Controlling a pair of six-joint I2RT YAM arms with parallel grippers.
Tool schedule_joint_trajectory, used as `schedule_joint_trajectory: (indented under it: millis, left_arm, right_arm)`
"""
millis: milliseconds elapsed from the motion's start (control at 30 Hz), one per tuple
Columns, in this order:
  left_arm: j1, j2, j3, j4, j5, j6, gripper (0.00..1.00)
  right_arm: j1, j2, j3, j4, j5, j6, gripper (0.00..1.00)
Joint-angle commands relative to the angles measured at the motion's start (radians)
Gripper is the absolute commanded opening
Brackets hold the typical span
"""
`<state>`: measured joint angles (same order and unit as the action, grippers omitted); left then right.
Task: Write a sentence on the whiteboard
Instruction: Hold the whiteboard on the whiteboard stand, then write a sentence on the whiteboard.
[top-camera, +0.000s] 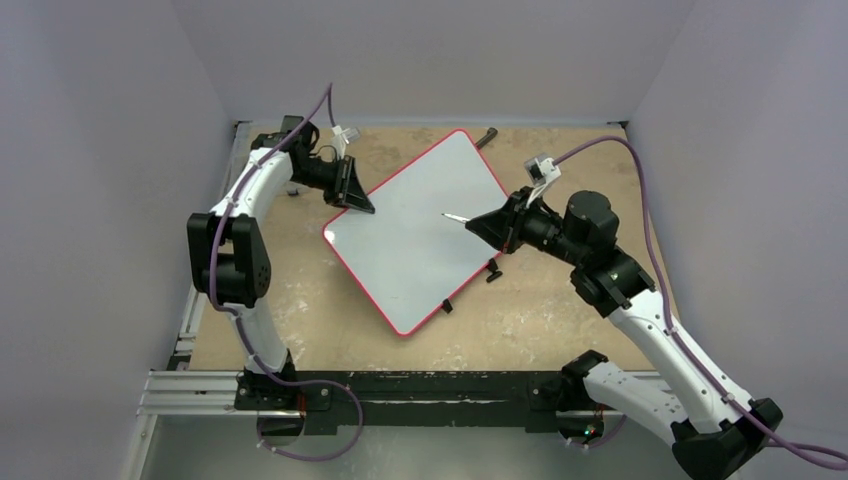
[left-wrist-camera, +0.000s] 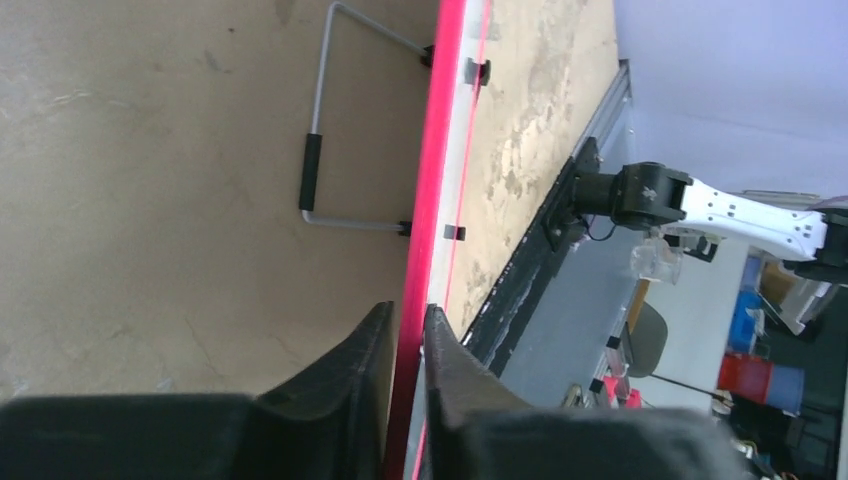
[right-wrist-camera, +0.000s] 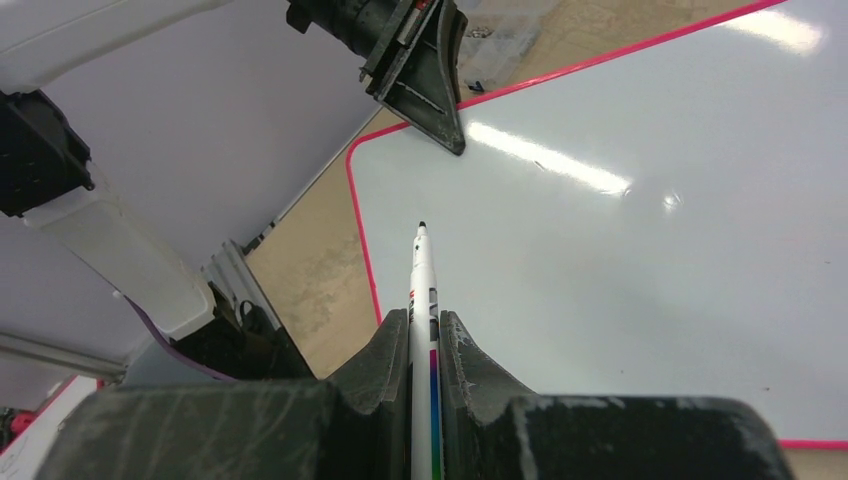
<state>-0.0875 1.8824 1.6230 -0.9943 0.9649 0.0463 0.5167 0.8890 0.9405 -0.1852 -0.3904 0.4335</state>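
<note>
The whiteboard (top-camera: 415, 250) lies skewed on the desk (top-camera: 300, 330), one corner toward the arms, its face blank, so the sentence isn't started. Just over its right half sits the marker (right-wrist-camera: 422, 270), long axis aimed at the board's middle, tip forward. Touching or hovering? Can't tell. The right hand (right-wrist-camera: 425, 325) is pinched on the barrel. Across the board, the left hand (left-wrist-camera: 405, 320) is pressed onto the red rim, steadying it. By my read, the first stroke falls to the right arm.

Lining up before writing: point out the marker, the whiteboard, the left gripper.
marker (right-wrist-camera: 422, 275), right wrist view, white barrel.
whiteboard (top-camera: 405, 250), top view, bare face.
left gripper (left-wrist-camera: 408, 312), left wrist view, between fingertips.
</note>
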Motion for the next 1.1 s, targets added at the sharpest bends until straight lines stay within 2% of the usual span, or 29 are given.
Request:
schedule_joint_trajectory:
  millis: [0, 433, 600, 767, 1067]
  left_arm:
    - [-0.012, -0.001, 0.032, -0.019, 0.054, 0.024, 0.0]
    - [-0.067, -0.112, 0.025, -0.037, -0.115, 0.12, 0.0]
    - [-0.072, -0.166, 0.009, -0.011, -0.16, 0.131, 0.0]
    - [-0.089, -0.201, -0.001, 0.001, -0.211, 0.124, 0.0]
    - [-0.106, -0.208, -0.006, 0.002, -0.257, 0.116, 0.0]
  right_arm:
    - [0.0, -0.012, -0.008, 0.061, -0.036, -0.003, 0.0]
    - [0.011, 0.073, -0.057, 0.23, -0.245, -0.03, 0.0]
    - [0.091, 0.138, -0.042, 0.234, -0.21, -0.119, 0.0]
    - [0.208, 0.203, 0.011, 0.212, -0.111, -0.208, 0.0]
    - [0.284, 0.364, 0.112, 0.259, -0.075, -0.232, 0.0]
